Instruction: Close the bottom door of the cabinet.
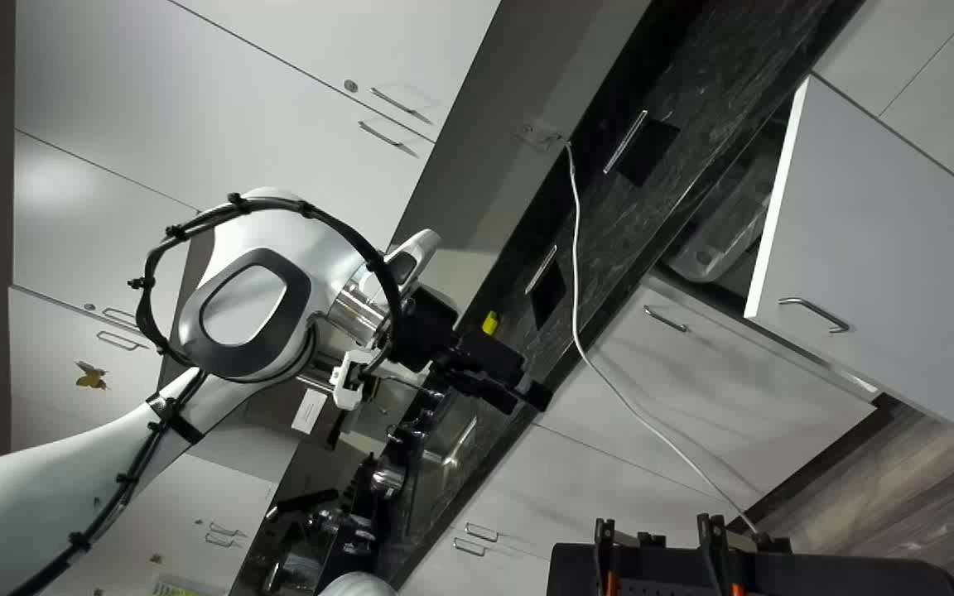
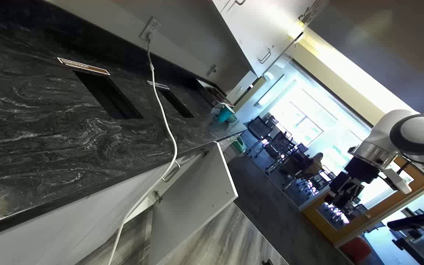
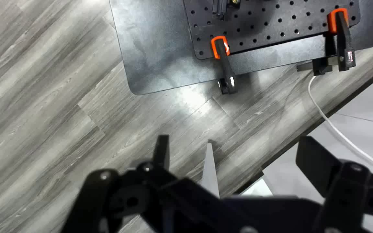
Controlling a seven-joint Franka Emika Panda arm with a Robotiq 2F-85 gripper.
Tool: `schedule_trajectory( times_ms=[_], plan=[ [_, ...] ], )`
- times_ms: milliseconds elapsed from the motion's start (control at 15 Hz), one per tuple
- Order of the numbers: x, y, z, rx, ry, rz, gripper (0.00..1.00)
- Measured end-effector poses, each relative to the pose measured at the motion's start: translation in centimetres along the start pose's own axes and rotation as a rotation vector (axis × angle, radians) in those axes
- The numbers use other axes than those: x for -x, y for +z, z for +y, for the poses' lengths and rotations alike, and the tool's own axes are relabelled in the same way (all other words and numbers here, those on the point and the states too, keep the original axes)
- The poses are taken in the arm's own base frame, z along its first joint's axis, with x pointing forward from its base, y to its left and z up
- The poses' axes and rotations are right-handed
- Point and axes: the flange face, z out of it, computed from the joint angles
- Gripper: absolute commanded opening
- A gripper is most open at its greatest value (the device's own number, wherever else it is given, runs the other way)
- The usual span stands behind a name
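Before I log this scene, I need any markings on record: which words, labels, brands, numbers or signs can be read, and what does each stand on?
None can be read.
Nearer counter strip in an exterior view: lettering-like marks, too small and blurred.
Farther counter strip: too small to tell.
Yellow-green patch at an exterior view's bottom edge: any print is too blurred.
Bottom door: no lettering shows.

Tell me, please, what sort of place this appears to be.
Likely an office or lab kitchenette: it shows a white cabinet, a dark stone-patterned countertop and, farther off in an exterior view, several dark chairs.
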Motion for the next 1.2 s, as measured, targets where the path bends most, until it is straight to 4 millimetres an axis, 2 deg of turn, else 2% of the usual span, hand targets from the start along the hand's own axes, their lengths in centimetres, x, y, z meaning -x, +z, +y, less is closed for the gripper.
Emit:
schedule_trajectory(
  times_ms=[533,733,933,1200],
  plan=[
    [0.0,0.0,0.0,-0.002,0.003,0.001,1.0],
    [-0.5,-0.5,-0.8,-0.04,0.047,0.023,1.0],
    [-2.1,-2.1,-1.8,-0.11,0.17,0.111,1.0],
    [-6.1,-3.3,-1.5,-0.181,0.366,0.238,1.0]
  ],
)
